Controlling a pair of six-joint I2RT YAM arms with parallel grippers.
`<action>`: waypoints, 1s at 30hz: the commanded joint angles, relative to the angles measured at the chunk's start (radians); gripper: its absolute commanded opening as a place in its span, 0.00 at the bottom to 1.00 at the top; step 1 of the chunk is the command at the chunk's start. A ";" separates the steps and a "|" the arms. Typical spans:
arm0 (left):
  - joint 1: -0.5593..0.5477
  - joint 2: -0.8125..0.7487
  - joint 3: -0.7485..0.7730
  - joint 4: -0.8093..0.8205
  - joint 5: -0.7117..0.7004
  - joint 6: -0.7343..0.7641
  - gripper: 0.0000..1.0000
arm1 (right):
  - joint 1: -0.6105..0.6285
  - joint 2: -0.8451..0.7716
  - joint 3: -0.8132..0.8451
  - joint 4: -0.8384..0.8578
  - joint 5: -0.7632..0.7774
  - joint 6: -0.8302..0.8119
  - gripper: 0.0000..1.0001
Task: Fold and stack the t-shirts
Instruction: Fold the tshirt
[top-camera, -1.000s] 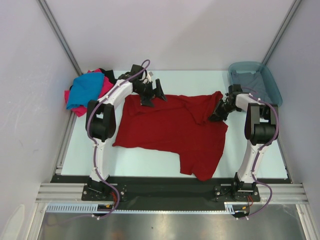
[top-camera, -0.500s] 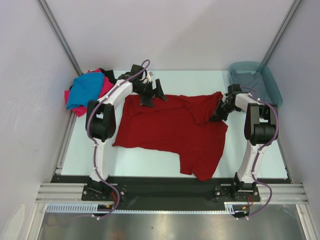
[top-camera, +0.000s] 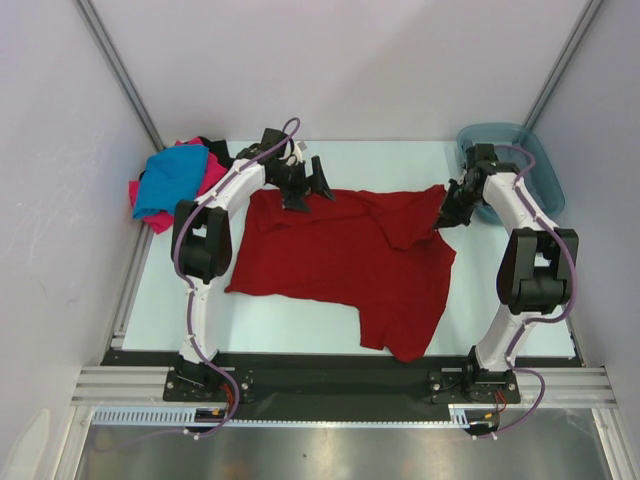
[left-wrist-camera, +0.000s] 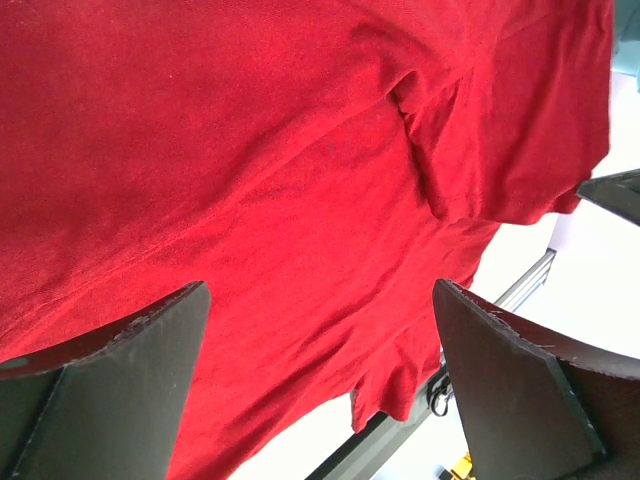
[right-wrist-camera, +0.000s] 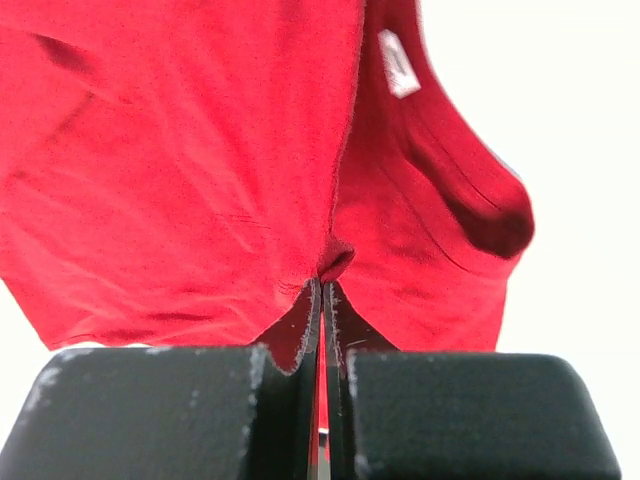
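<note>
The dark red t-shirt (top-camera: 340, 265) lies spread on the table, rumpled at its far right. My right gripper (top-camera: 443, 222) is shut on a fold of its far right edge (right-wrist-camera: 335, 262), with the white neck label (right-wrist-camera: 398, 63) beyond it. My left gripper (top-camera: 308, 190) is open above the shirt's far left edge, jaws wide apart, with red cloth (left-wrist-camera: 250, 180) below and nothing between them. The bright blue t-shirt (top-camera: 170, 180), hot pink t-shirt (top-camera: 212, 172) and black t-shirt (top-camera: 212, 148) lie piled at the far left corner. The grey t-shirt (top-camera: 505, 165) sits in the tub.
A teal plastic tub (top-camera: 530, 150) stands at the far right corner, beside my right arm. A metal rail (top-camera: 340, 385) runs along the near table edge. Walls close in on the left, right and back.
My right arm has swung outward and its gripper has moved a little toward the far right, pulling the shirt's right edge with it. The left arm has not moved.
</note>
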 joint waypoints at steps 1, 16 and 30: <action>0.008 -0.021 0.001 0.032 0.031 -0.010 1.00 | 0.003 -0.017 0.019 -0.130 0.083 -0.015 0.00; 0.014 0.001 0.029 0.024 0.032 -0.004 1.00 | 0.007 0.031 0.107 -0.132 0.188 -0.014 0.65; 0.140 -0.039 0.049 -0.100 -0.350 0.055 1.00 | 0.095 0.374 0.717 -0.229 -0.102 -0.101 0.64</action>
